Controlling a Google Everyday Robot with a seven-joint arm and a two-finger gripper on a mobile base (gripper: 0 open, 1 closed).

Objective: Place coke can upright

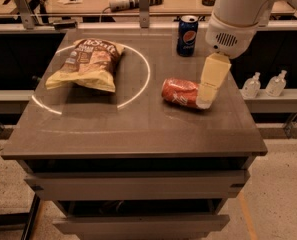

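Note:
The coke can, red-orange with white lettering, lies on its side on the dark table, right of centre. My gripper hangs from the white arm at the upper right, and its pale fingers reach down over the can's right end, hiding that end. The frame does not show whether it touches the can.
A dark blue Pepsi can stands upright at the table's back right. A chip bag lies at the back left inside a white ring on the tabletop. Two clear bottles stand on a shelf to the right, beyond the table's edge.

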